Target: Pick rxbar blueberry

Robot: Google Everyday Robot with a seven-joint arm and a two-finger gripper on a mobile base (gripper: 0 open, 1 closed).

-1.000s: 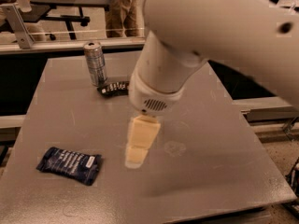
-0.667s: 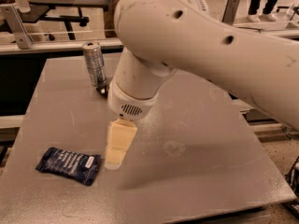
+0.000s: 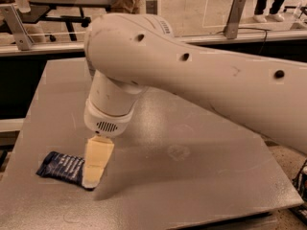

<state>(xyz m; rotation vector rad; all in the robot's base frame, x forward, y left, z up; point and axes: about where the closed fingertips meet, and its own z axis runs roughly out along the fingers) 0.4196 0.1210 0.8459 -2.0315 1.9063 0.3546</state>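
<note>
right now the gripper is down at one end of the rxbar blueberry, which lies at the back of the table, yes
Not quite. The camera view shows the rxbar blueberry at the table's front left, not the back. The gripper is indeed down at one end of it.

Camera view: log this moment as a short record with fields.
target: rxbar blueberry, lying flat near the table's front-left corner
surface: grey table
gripper: gripper, low at the bar's right end, overlapping it in this view
contact: cannot tell
arm: white arm, reaching in from the right
task state: bar not lifted
</note>
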